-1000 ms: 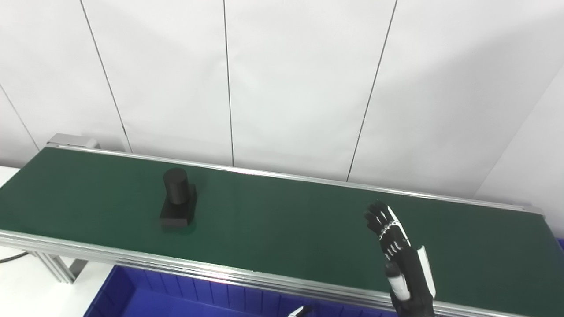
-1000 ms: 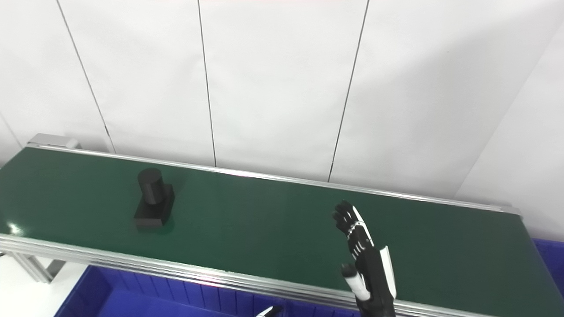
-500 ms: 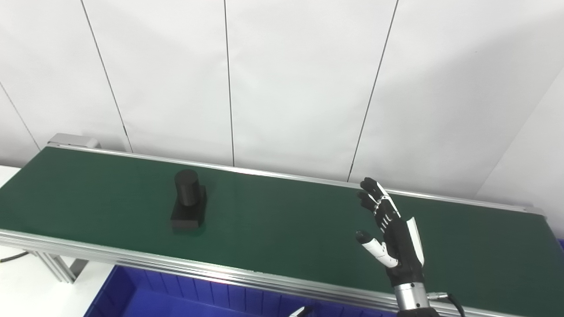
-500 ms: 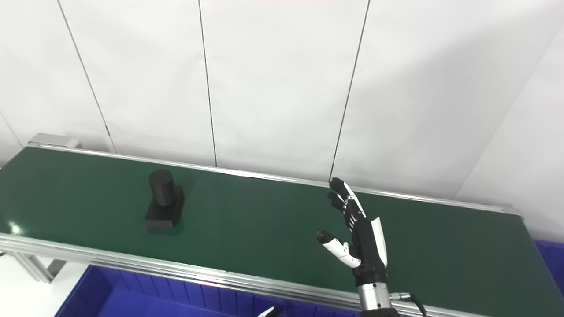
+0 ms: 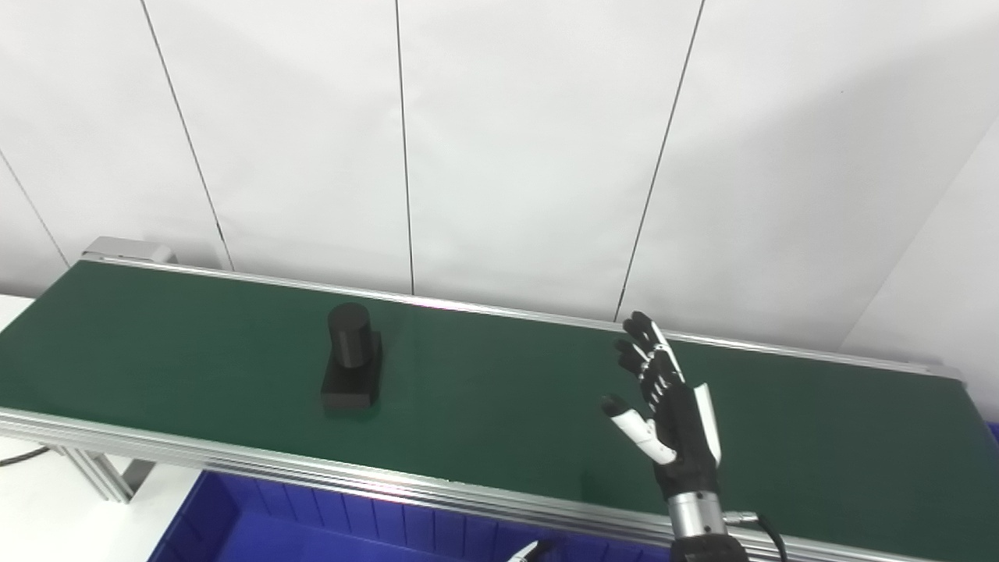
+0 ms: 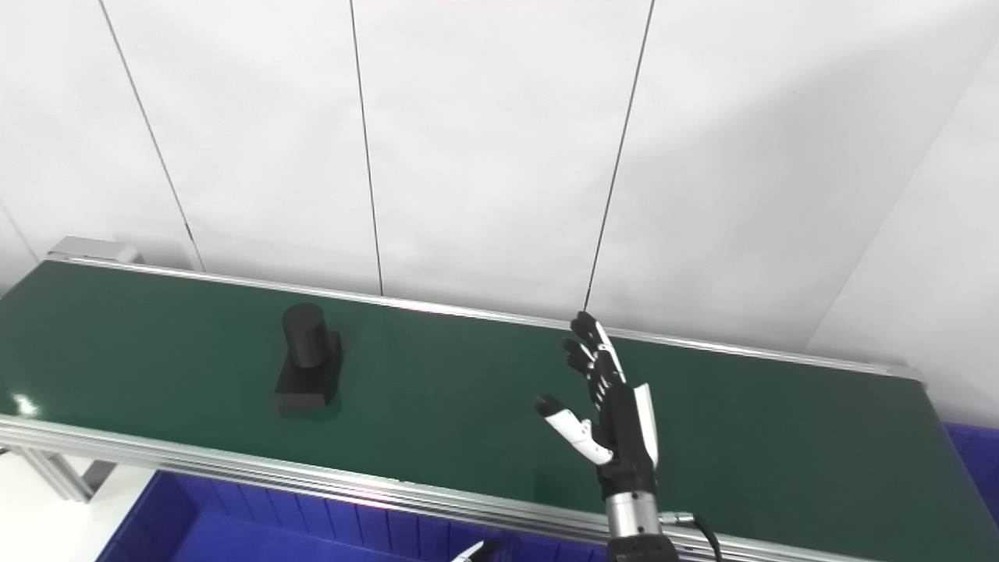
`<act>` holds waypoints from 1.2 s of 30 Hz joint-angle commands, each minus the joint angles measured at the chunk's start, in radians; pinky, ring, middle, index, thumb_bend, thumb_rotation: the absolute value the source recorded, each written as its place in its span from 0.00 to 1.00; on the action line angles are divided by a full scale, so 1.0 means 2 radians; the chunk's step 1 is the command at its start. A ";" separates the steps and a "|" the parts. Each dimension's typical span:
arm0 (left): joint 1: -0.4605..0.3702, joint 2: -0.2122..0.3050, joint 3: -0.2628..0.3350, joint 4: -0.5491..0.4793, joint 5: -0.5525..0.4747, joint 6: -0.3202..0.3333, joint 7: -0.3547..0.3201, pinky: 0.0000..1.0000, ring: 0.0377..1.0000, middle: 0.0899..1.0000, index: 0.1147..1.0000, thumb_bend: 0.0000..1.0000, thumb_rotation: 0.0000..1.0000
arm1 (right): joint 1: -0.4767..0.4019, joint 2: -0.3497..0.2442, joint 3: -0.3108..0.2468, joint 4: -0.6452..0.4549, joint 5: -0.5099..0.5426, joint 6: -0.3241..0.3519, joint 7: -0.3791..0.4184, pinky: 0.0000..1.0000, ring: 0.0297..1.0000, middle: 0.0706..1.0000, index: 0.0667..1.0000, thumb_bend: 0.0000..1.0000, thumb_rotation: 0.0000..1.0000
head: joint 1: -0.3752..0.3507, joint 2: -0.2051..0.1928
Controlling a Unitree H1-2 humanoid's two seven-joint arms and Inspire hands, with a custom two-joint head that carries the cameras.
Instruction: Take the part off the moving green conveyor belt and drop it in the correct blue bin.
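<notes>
Left eye view shows my right hand (image 5: 671, 421) spread, empty, above the belt (image 5: 484, 390). Part (image 5: 352, 359) well apart; I judge next is timing a grasp.

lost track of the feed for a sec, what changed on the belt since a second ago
The black part, a cylinder on a block, rode the green conveyor belt rightward, toward the right hand. That hand rose over the belt, shifted left and spread its thumb away from its fingers; it holds nothing. The blue bin below and the camera view stayed put.
</notes>
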 commanded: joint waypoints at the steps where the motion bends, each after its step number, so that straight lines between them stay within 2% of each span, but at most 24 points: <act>1: -0.007 -0.005 0.001 -0.009 -0.001 -0.017 0.002 0.92 0.95 0.96 0.93 0.95 0.80 | -0.022 0.005 -0.002 -0.003 -0.012 -0.007 -0.016 0.82 0.84 0.89 0.92 0.78 0.49 | 0.001 0.000; 5: -0.006 -0.005 0.000 -0.010 0.000 -0.017 0.003 0.91 0.95 0.96 0.93 0.96 0.80 | -0.032 0.001 -0.003 0.017 -0.036 -0.017 -0.038 0.80 0.83 0.86 0.92 0.85 0.34 | 0.001 0.000; 9: -0.005 -0.006 0.002 -0.010 -0.002 -0.017 -0.001 0.92 0.95 0.96 0.93 0.96 0.79 | -0.040 -0.010 0.001 0.029 -0.060 -0.022 -0.054 0.79 0.82 0.86 0.92 0.89 0.27 | 0.002 0.000; 15: -0.004 -0.008 0.003 -0.011 -0.004 -0.017 -0.002 0.92 0.95 0.96 0.93 0.96 0.79 | -0.046 -0.026 0.005 0.033 -0.094 -0.024 -0.082 0.77 0.79 0.83 0.88 0.95 0.21 | 0.001 0.000; 20: -0.005 -0.008 0.001 -0.013 -0.001 -0.017 0.001 0.91 0.94 0.95 0.92 0.96 0.80 | -0.050 -0.036 0.005 0.040 -0.100 -0.024 -0.094 0.66 0.71 0.73 0.77 0.96 0.17 | 0.001 0.001; 24: -0.005 -0.009 0.000 -0.013 -0.001 -0.017 0.002 0.91 0.94 0.95 0.92 0.96 0.79 | -0.051 -0.048 0.007 0.045 -0.103 -0.022 -0.093 0.59 0.65 0.68 0.72 0.95 0.13 | 0.001 0.002; 27: -0.005 -0.010 0.000 -0.013 -0.002 -0.017 0.002 0.90 0.94 0.95 0.92 0.96 0.79 | -0.050 -0.054 0.006 0.046 -0.096 -0.022 -0.089 0.57 0.63 0.67 0.70 0.95 0.07 | 0.002 0.003; 30: -0.004 -0.010 0.000 -0.014 -0.003 -0.017 0.000 0.90 0.94 0.95 0.93 0.96 0.79 | -0.050 -0.059 0.003 0.050 -0.089 -0.023 -0.090 0.51 0.59 0.68 0.69 0.95 0.00 | 0.003 0.004; 36: -0.006 -0.009 -0.003 -0.013 0.001 -0.017 0.006 0.90 0.93 0.95 0.93 0.96 0.80 | -0.048 -0.067 0.005 0.050 -0.094 -0.021 -0.094 0.49 0.58 0.70 0.70 0.95 0.00 | 0.004 0.004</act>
